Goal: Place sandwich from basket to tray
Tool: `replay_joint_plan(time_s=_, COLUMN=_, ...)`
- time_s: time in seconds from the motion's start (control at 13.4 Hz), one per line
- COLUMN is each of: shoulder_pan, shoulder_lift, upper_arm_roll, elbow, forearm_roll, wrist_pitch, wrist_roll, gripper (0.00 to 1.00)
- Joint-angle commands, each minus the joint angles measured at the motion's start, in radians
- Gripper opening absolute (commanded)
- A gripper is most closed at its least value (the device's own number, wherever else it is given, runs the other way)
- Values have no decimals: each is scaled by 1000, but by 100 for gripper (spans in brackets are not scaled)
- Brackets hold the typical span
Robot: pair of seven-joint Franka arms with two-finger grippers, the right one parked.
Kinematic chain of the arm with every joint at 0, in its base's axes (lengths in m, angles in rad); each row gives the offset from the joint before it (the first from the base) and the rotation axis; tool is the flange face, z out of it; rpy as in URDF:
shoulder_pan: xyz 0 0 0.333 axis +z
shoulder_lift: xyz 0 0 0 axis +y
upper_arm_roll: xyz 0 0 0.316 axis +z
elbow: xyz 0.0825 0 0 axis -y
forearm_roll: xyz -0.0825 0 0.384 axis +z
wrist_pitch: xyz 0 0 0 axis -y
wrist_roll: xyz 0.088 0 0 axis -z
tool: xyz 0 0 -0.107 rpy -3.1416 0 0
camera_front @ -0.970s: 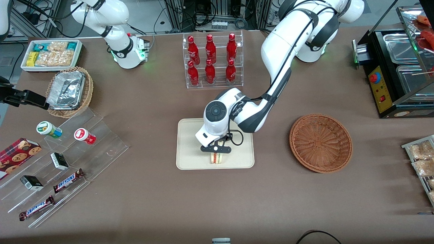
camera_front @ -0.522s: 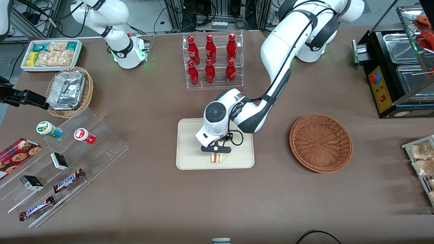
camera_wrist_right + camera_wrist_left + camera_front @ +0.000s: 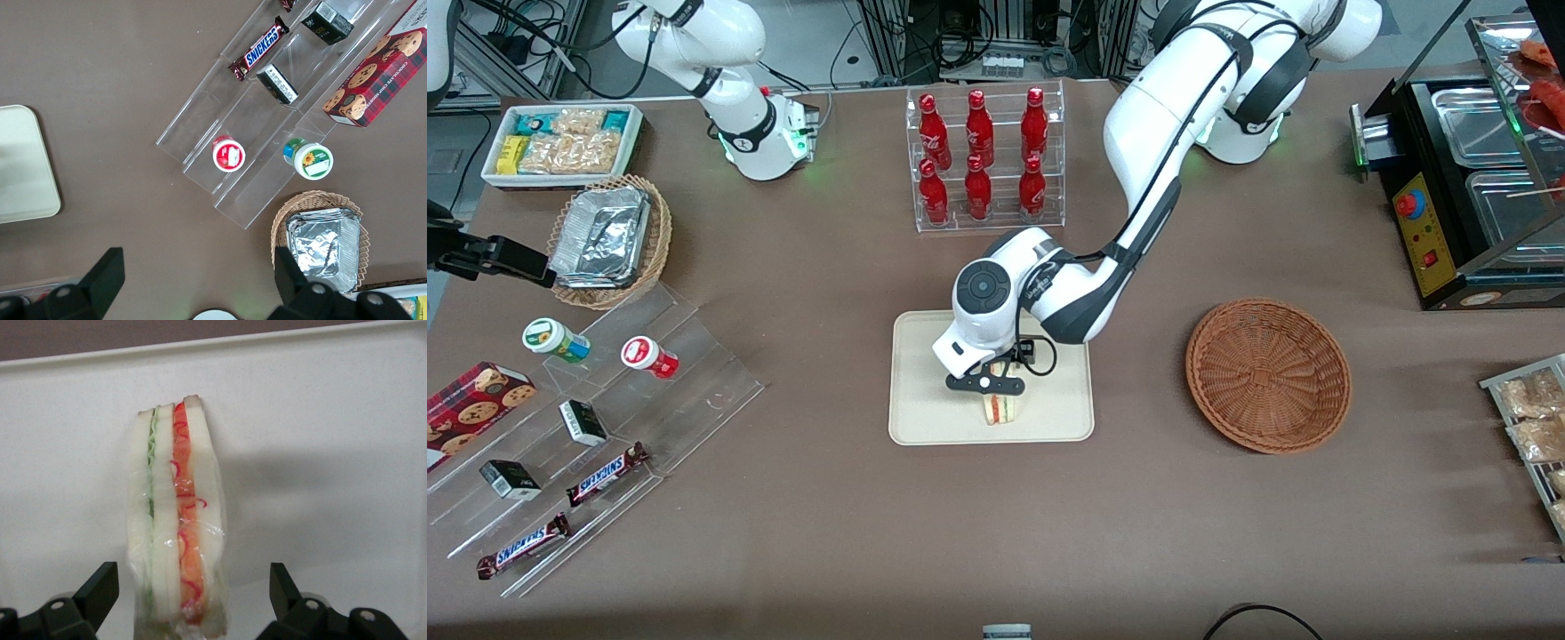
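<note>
Now sandwich [image 3: 175, 520] upright on tray [image 3: 925, 418], pincer [image 3: 984, 384] spread wide above, gripping nothing.

The tool [image 3: 189, 600] straddles the sandwich [image 3: 175, 520] with apparent gaps each side; bare tray [image 3: 925, 356] surrounds it.

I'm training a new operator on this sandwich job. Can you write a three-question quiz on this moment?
1. True or false: the sandwich lies in the brown basket.
2. The gripper is: A) open, B) shut on the sandwich.
3. What does the sandwich rest on?

Key:
1. False; the basket holds nothing.
2. A; in the wrist view both fingers stand apart from the sandwich.
3. The tray.
</note>
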Motion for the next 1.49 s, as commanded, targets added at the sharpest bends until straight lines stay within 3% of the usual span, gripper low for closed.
replay_joint_plan(time_s=0.0, shoulder_pan=-6, shoulder_lift=-12, upper_arm_roll=9, elbow=10, forearm_roll=11, wrist_pitch=-14, wrist_roll=-12, gripper=100)
replay_joint_plan(time_s=0.45, shoulder_pan=9, shoulder_lift=-79, upper_arm_roll=23, elbow=16, forearm_roll=17, wrist_pitch=-23, wrist_roll=-9, gripper=100)
replay_joint_plan(time_s=0.67, shoulder_pan=30, shoulder_lift=-127, upper_arm_roll=81, elbow=15, forearm_roll=6, wrist_pitch=-69, wrist_roll=1, gripper=100)
replay_joint_plan(time_s=1.19, shoulder_pan=236, shoulder_lift=-249, upper_arm_roll=112, elbow=1, forearm_roll=11, wrist_pitch=-147, wrist_roll=11, gripper=100)
replay_joint_plan(time_s=1.42, shoulder_pan=319, shoulder_lift=-317, upper_arm_roll=113, elbow=-74, forearm_roll=8, wrist_pitch=-166, wrist_roll=131, gripper=100)
